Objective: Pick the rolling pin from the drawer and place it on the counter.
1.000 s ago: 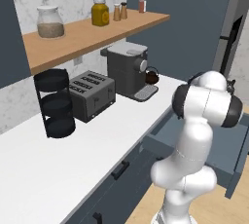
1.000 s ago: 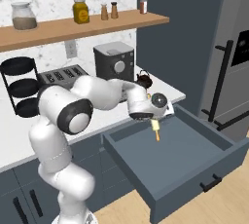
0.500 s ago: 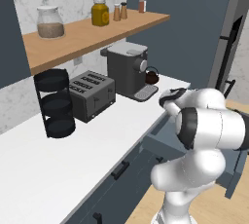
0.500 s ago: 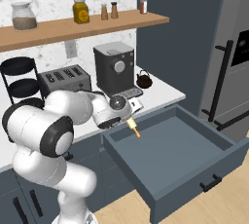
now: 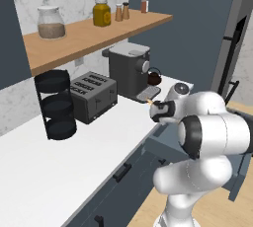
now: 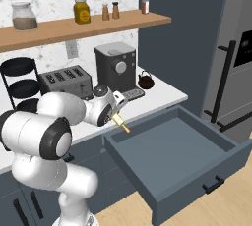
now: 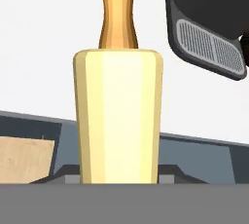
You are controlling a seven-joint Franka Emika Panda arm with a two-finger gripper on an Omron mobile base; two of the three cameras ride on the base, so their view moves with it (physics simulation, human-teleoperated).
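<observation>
Arm has swung the rolling pin [image 6: 120, 122] left, out of the open drawer [image 6: 177, 163], now over the counter [image 5: 74, 167] front edge by the coffee machine [image 5: 129, 68]. Gripper [image 6: 116, 118] is clamped on pin, held off the surface.

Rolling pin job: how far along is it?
Done: the drawer is open and the rolling pin is out of it. In hand: the gripper holds the pin at the counter edge. Left: set it down and let go.
</observation>
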